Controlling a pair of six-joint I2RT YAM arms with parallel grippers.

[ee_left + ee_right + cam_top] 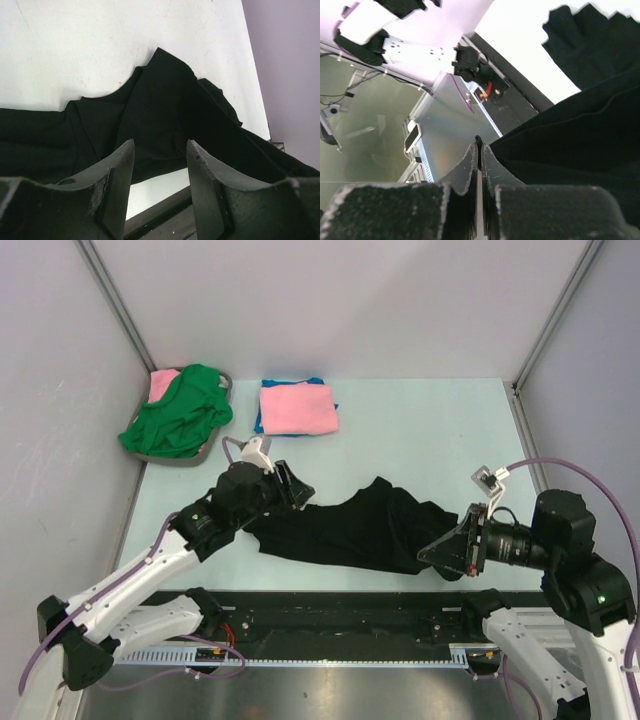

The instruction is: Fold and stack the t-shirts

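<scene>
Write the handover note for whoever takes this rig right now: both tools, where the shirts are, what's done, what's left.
Left tool: open, nothing between its fingers, at the left end of the black t-shirt.
Right tool: shut at the shirt's right edge; whether it pinches cloth cannot be told.
Black t-shirt: crumpled, unfolded, on the table near the arms.
Done: folded pink t-shirt stacked on a blue t-shirt at the far side.
Left: fold and stack the black one, then the green t-shirt and second pink t-shirt heaped in the grey bin, far left.
</scene>
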